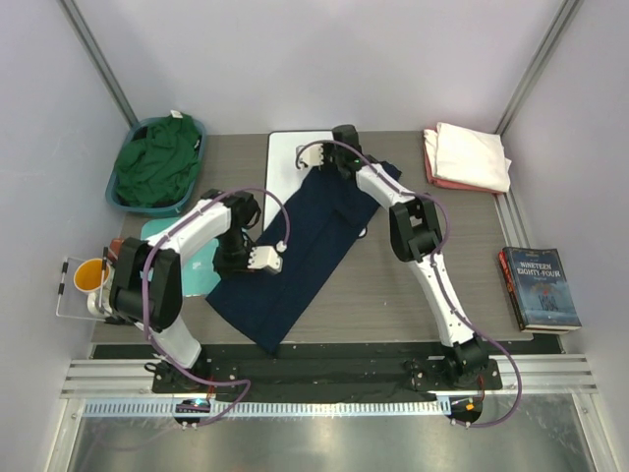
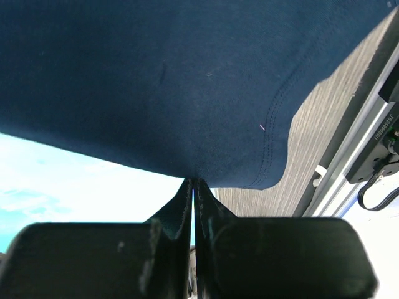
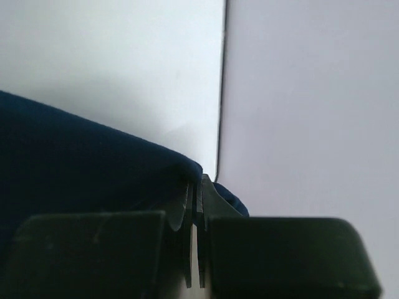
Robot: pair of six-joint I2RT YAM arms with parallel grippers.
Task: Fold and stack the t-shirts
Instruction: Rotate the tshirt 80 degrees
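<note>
Top view: the navy t-shirt (image 1: 305, 246) lies diagonally mid-frame on the surface (image 1: 393, 295), folded lengthwise, with its upper end over the white board (image 1: 285, 157). Upper right, the cream-white t-shirt (image 1: 474, 157) sits folded on the salmon-pink t-shirt (image 1: 430, 157). Upper left, the green t-shirt (image 1: 157, 162) lies bunched in a basket (image 1: 200, 133).

Left wrist view: the left gripper (image 2: 192, 182) is pressed together on the navy hem.

Right wrist view: the right gripper (image 3: 198, 182) pinches a navy edge.

By my reading, two shirts are done and two are left.

The navy shirt (image 1: 295, 265) stretches diagonally across the middle, folded lengthwise, its near corner by the front edge. The green shirt (image 1: 157, 162) sits crumpled at far left. The cream shirt (image 1: 474, 155) lies folded atop the pink shirt (image 1: 430, 157) — far right.
</note>
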